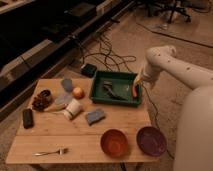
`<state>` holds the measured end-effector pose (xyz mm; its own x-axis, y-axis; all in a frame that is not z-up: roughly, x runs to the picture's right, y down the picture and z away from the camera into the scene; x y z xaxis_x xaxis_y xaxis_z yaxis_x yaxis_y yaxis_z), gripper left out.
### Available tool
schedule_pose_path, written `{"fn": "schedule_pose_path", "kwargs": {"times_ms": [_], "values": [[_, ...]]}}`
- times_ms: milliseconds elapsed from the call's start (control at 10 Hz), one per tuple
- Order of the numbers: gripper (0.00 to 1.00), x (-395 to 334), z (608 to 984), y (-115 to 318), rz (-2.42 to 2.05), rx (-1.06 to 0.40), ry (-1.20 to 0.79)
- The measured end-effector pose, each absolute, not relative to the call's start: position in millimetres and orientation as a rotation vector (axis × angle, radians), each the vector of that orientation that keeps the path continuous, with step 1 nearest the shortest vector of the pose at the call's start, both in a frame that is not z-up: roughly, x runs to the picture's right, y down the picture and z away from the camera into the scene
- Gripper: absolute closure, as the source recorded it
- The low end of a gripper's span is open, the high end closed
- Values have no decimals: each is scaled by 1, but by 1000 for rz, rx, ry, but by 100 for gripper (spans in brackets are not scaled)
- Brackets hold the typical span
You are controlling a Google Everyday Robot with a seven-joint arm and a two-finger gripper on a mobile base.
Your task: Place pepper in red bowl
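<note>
Red-orange slender pepper point(136, 91) in green tray point(112, 102)

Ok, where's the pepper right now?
In the camera view the pepper is at the right end of the green tray, just under the gripper, well behind the red bowl near the table front edge.

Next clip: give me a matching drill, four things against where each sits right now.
Things:
1 pepper
2 red bowl
3 fork
4 orange fruit

Places:
A left of the green tray
B front-left corner of the table
C at the pincer, by the tray's right rim
D front edge, beside the maroon bowl

Pairs: 1-C, 2-D, 3-B, 4-A.
</note>
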<state>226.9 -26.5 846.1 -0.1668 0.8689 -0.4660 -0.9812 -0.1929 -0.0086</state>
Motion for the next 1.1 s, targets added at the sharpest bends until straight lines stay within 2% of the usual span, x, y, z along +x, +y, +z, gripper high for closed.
{"fn": "schedule_pose_path", "kwargs": {"times_ms": [1100], "values": [[35,205,895,-38,1707,-524,313]]}}
